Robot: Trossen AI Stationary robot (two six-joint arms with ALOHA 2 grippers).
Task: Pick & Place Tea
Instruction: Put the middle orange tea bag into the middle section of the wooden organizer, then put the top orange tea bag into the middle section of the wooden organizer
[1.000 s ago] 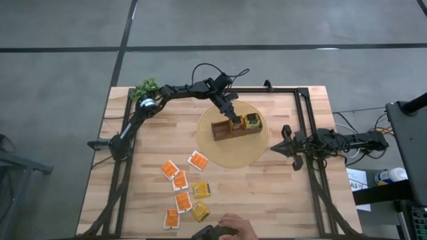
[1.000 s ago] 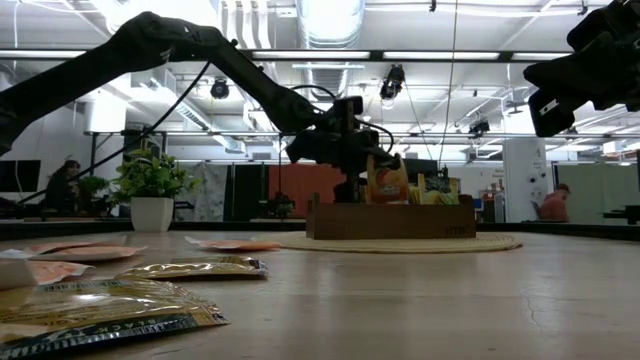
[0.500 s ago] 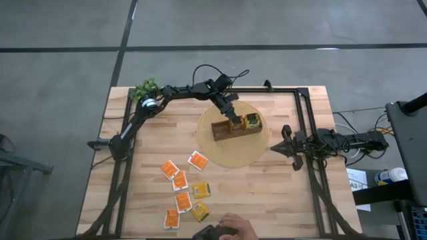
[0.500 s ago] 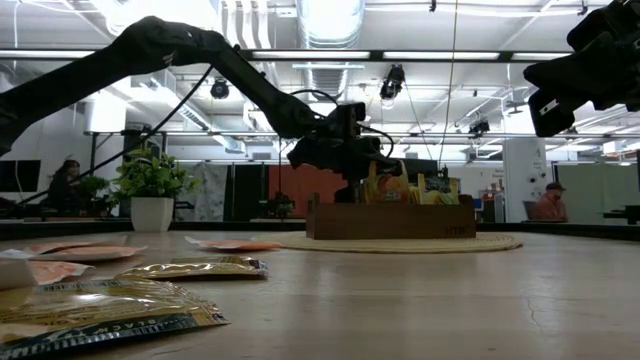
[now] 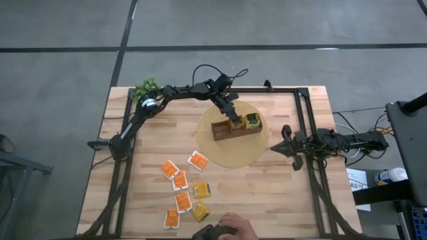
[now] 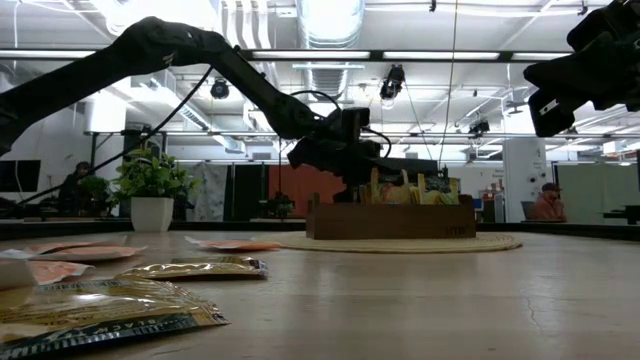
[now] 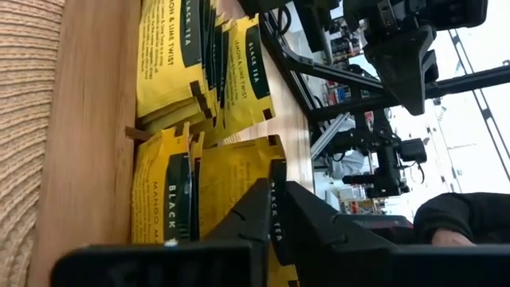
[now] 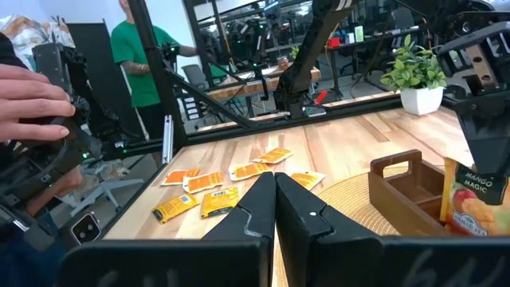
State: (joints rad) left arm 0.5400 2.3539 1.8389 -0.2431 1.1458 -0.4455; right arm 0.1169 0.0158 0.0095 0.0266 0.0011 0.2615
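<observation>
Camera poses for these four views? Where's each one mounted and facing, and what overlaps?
High: overhead, straight down; both arms, table.
Low: table height, level across; left end effector at the box.
Left wrist: faces into the box at yellow sachets; own fingers pinch one.
Right wrist: faces across the table; own shut fingers, loose sachets, a person's hand.
Shared: box, in all four.

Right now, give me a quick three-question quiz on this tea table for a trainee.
1. True or false: the left hand is over the wooden box.
2. In the high view, how many loose tea sachets lie on the bare table?
3. The box stands on: A) bare wood, B) the round woven mat, C) a metal tray.

Key: 1 true; 2 seven; 3 B.
</observation>
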